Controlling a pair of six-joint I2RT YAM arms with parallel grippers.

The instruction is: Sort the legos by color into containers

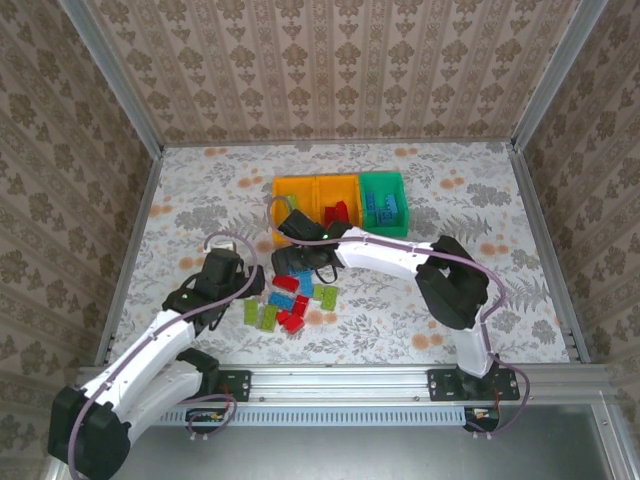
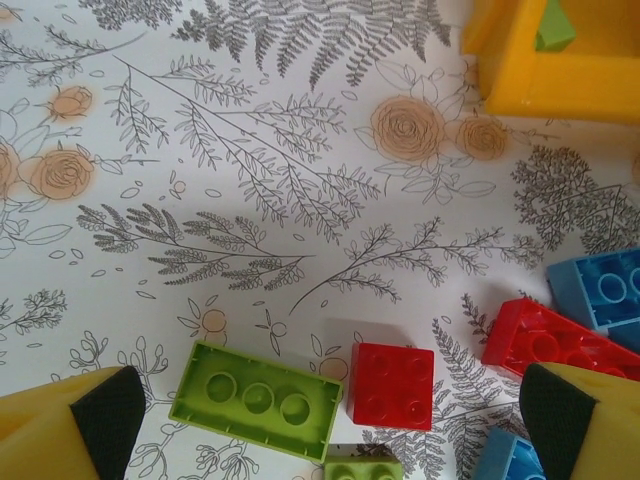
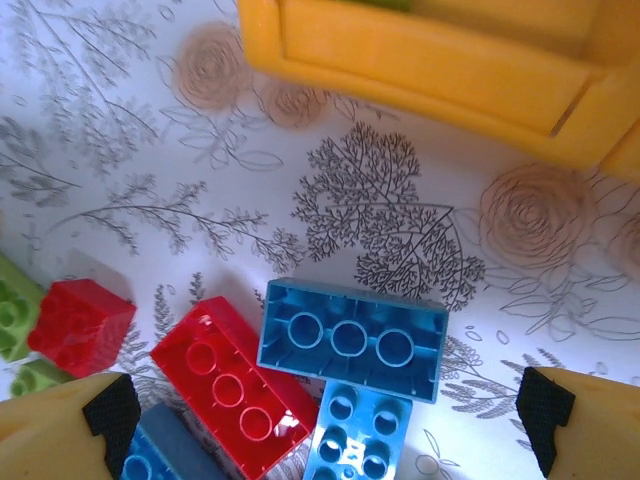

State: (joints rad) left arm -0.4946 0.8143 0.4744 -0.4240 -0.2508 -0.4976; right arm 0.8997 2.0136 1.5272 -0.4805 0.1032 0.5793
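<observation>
With the right gripper (image 3: 328,425) spread wide and empty, the blue rectangular studded plastic brick (image 3: 350,340) lies on the floral table (image 3: 120,130) just ahead of its fingertips — long axis running pad to pad, not across — nearer it than the left gripper (image 2: 320,420).

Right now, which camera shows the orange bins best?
The top camera: both orange bins lie side by side, insides visible. The left wrist camera catches one corner; the right wrist camera, an outer wall and part of the inside.
</observation>
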